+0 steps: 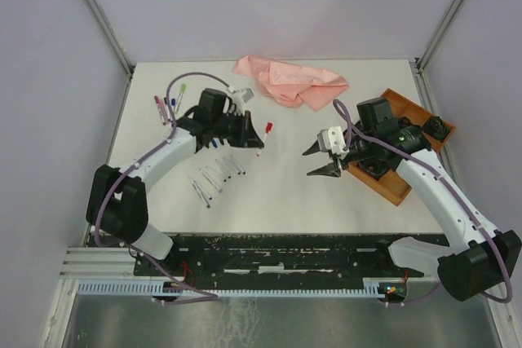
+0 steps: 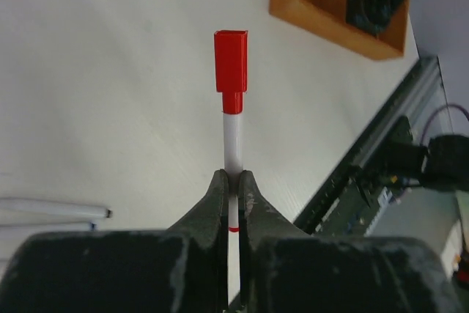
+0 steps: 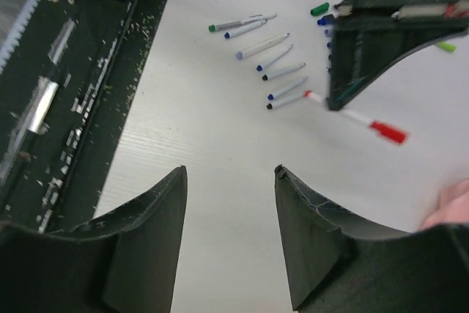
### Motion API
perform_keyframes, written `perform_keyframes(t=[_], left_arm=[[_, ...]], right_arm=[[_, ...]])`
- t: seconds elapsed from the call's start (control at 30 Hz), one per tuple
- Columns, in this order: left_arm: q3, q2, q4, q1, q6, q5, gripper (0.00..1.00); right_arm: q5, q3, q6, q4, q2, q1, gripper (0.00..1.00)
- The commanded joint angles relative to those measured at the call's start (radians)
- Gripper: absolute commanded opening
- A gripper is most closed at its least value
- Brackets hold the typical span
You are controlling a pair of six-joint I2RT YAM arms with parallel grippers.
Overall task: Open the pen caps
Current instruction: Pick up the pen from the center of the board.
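Uncapping underway: my left hand [image 2: 233,179] clamps the pen [image 2: 233,135], red cap [image 2: 231,71] on; right hand [image 3: 230,178], parted and empty, must pinch that cap.

We see a red cap [image 2: 231,71] of smooth, faintly glossy plastic on a smooth white pen barrel [image 2: 233,137]. The left gripper [image 2: 233,179] and right gripper [image 3: 229,174] are matt black plastic, scuffed pale. The table [image 1: 285,189] is matt white with a fine grain. The tray [image 2: 330,28] on the right looks like smooth orange-brown wood. The far pink cloth [image 1: 289,81] is soft and creased. The near black base plate [image 3: 80,71] is chipped and flecked.
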Motion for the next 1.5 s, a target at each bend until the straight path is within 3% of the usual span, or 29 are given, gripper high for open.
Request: perform_keyframes(t=[0.0,0.23,0.47,0.67,1.0,1.13,1.2,1.27,1.33,1.47], left_arm=[[-0.152,-0.037,0.196,-0.112,-0.149,0.189,0.03],[-0.241,0.019,0.383,-0.27,-0.268,0.25,0.03],[-0.214,0.068,0.404,-0.315,-0.279,0.287,0.03],[-0.212,0.081,0.405,-0.334,-0.273,0.299,0.03],[-0.211,0.078,0.418,-0.34,-0.28,0.313,0.03],[-0.218,0.071,0.437,-0.34,-0.294,0.311,0.03],[-0.229,0.051,0.457,-0.34,-0.312,0.293,0.12],[-0.249,0.019,0.484,-0.339,-0.323,0.27,0.32],[-0.28,-0.028,0.528,-0.337,-0.334,0.255,0.45],[-0.362,-0.152,0.611,-0.324,-0.354,0.193,0.54]], right_arm=[[0.049,-0.043,-0.407,-0.074,-0.037,0.008,0.6],[0.3,-0.135,-0.519,0.008,-0.028,0.133,0.63],[0.556,-0.207,-0.578,0.125,0.01,0.284,0.61],[0.657,-0.225,-0.606,0.153,0.035,0.329,0.56],[0.755,-0.226,-0.64,0.152,0.076,0.398,0.35],[0.758,-0.221,-0.651,0.137,0.081,0.412,0.23],[0.758,-0.211,-0.639,0.131,0.079,0.412,0.15],[0.756,-0.197,-0.608,0.127,0.077,0.412,0.07],[0.749,-0.178,-0.567,0.127,0.076,0.412,0.02],[0.712,-0.135,-0.463,0.122,0.085,0.404,0.0]])
